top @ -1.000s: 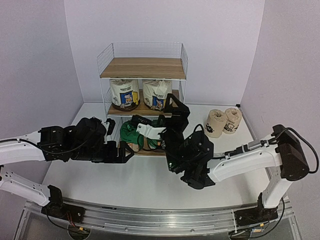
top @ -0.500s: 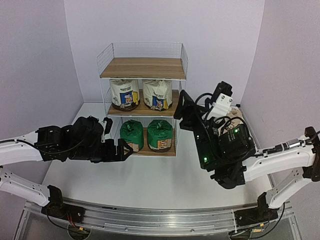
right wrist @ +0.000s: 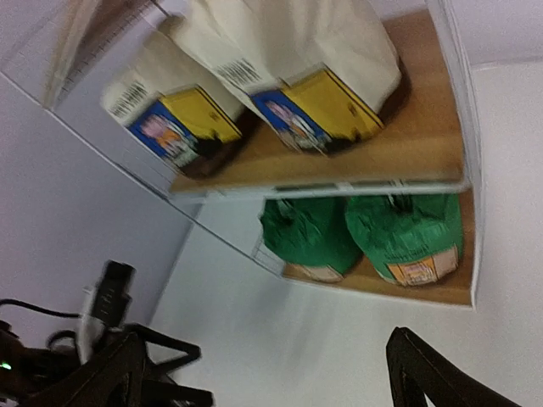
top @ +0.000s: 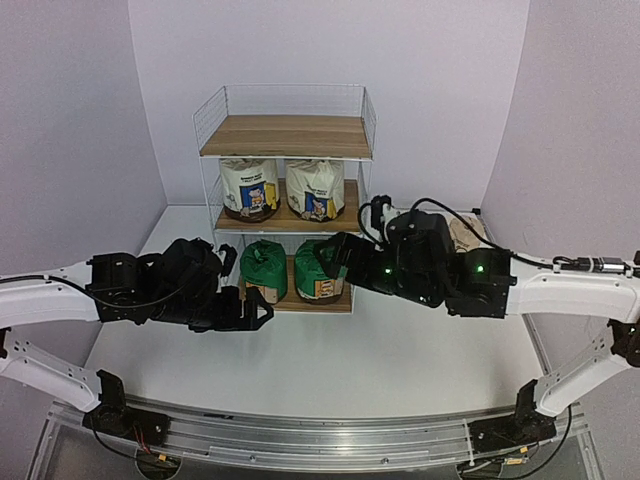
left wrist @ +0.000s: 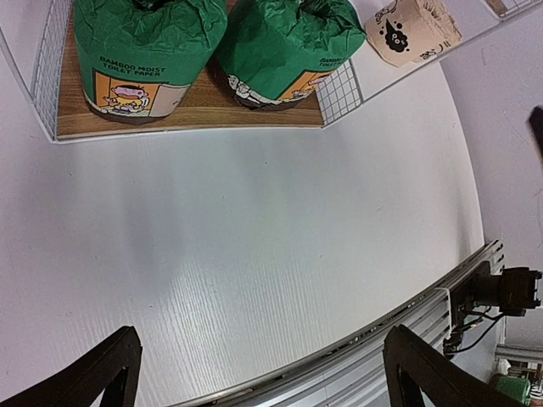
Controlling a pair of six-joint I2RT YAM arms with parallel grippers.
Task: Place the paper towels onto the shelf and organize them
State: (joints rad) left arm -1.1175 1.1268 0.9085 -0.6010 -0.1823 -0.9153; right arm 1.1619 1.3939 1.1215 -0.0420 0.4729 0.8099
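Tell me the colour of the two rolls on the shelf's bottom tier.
The rolls are green, with orange label panels; clearest in the left wrist view.

White matte table (top: 330, 370), faint grain up close. At back centre on it: three-tier rack w/ white wire-mesh frame & brown wood-grain boards (top: 285, 135). Right of rack, directly on table: tan wrapped roll w/ black cartoon print (left wrist: 413, 30), mostly hidden in top view. Aluminium rail (top: 330, 440) along near edge.

A white table (top: 330, 375) sits in soft, even light, enclosed by pale lavender walls (top: 440, 80) behind it and on both its sides, with a silver metal rail (top: 320, 440) along its near edge.
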